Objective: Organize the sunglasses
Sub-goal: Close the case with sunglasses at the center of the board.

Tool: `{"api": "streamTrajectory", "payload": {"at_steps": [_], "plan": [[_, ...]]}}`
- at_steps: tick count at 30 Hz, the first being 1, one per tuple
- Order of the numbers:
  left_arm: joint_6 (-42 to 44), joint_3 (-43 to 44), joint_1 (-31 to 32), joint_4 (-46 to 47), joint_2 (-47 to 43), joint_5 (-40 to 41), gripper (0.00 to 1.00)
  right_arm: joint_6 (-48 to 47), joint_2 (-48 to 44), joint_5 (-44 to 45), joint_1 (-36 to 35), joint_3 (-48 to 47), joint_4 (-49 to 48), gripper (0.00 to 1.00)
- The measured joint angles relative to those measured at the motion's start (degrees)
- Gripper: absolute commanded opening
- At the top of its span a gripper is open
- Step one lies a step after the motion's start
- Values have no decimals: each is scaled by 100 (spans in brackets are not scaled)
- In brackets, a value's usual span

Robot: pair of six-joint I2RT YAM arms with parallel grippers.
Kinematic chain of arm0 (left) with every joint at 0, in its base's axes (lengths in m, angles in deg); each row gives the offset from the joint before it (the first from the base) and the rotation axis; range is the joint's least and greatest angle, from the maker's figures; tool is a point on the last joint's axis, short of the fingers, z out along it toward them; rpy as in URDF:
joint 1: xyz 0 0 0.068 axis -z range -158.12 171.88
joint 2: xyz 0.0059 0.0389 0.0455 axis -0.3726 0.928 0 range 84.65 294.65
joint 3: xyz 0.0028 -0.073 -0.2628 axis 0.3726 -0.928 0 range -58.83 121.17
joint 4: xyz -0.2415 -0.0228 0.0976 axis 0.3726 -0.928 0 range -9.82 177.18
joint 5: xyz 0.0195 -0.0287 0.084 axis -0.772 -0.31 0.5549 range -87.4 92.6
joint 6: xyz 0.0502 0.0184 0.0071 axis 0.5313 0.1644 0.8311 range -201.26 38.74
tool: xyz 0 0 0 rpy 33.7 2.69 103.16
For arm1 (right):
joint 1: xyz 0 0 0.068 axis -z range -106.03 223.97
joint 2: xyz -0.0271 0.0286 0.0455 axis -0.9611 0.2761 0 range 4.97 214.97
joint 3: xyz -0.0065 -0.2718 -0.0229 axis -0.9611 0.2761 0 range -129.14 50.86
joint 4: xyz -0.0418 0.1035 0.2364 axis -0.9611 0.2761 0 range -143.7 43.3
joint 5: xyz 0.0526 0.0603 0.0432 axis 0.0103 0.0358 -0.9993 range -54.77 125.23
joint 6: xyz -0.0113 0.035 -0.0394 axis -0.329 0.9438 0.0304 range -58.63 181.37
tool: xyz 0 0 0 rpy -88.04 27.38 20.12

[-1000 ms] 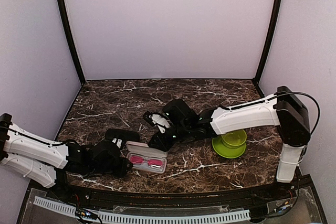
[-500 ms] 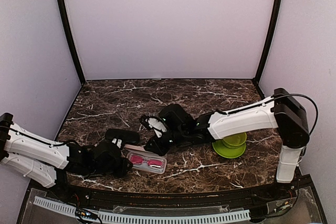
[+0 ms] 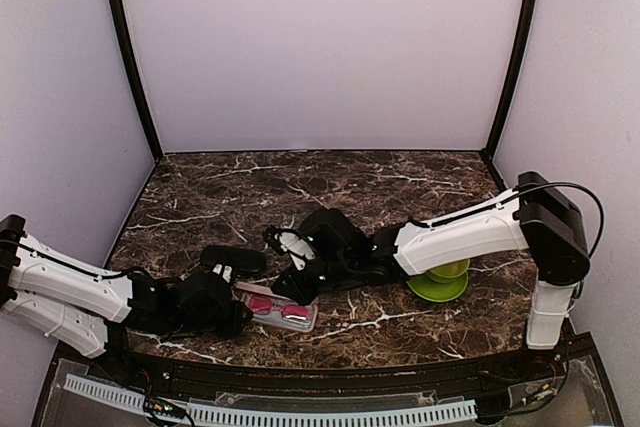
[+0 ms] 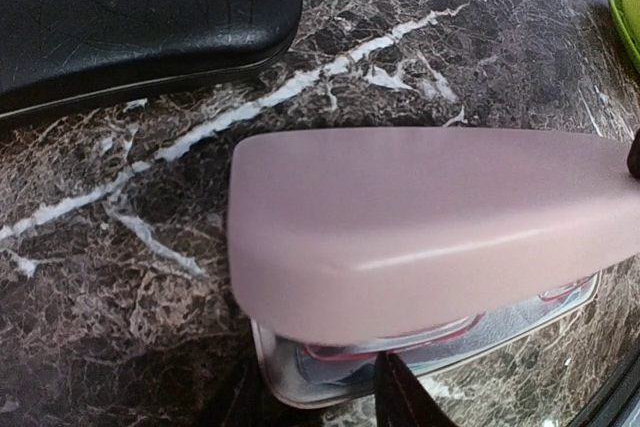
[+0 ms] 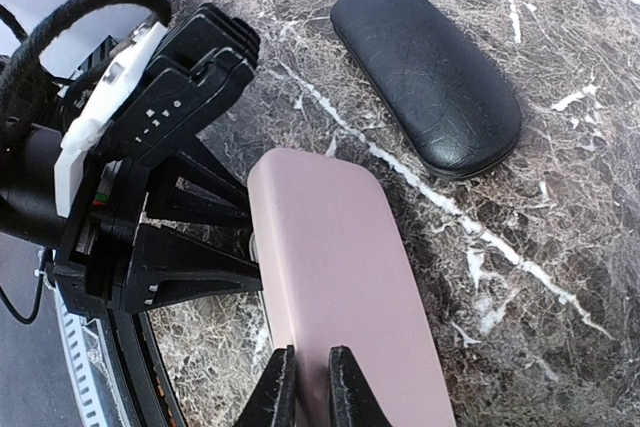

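Note:
A red-pink pair of sunglasses [image 3: 277,308] lies in the pink case [image 3: 300,321] near the table's front edge. In the left wrist view they show as a red rim [image 4: 440,332] in the gap under the half-lowered pink lid [image 4: 420,217]. My left gripper [image 3: 238,319] is shut on the case's left end, its fingers astride the silvery base [image 4: 300,387]. From the right, my right gripper [image 5: 312,387] pinches the lid's [image 5: 340,267] long edge between nearly closed fingers [image 5: 345,392].
A shut black case [image 3: 233,259] lies just behind the pink one, also seen as the black case [image 5: 430,77] in the right wrist view. A green bowl [image 3: 440,279] sits under the right arm's forearm. The table's front rim runs close below the pink case.
The right gripper has moved left and down, bringing the pink lid from upright to low over the sunglasses. The left arm and the case base have stayed put.

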Motion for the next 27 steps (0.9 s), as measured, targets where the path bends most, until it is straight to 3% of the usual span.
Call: {"api": "streamTrajectory", "payload": {"at_steps": [18, 27], "plan": [[-72, 42, 33, -131, -17, 26, 40, 256, 144, 7, -302, 251, -190, 13], [-133, 105, 101, -529, -205, 37, 44, 299, 146, -24, -299, 254, -118, 18]]}}
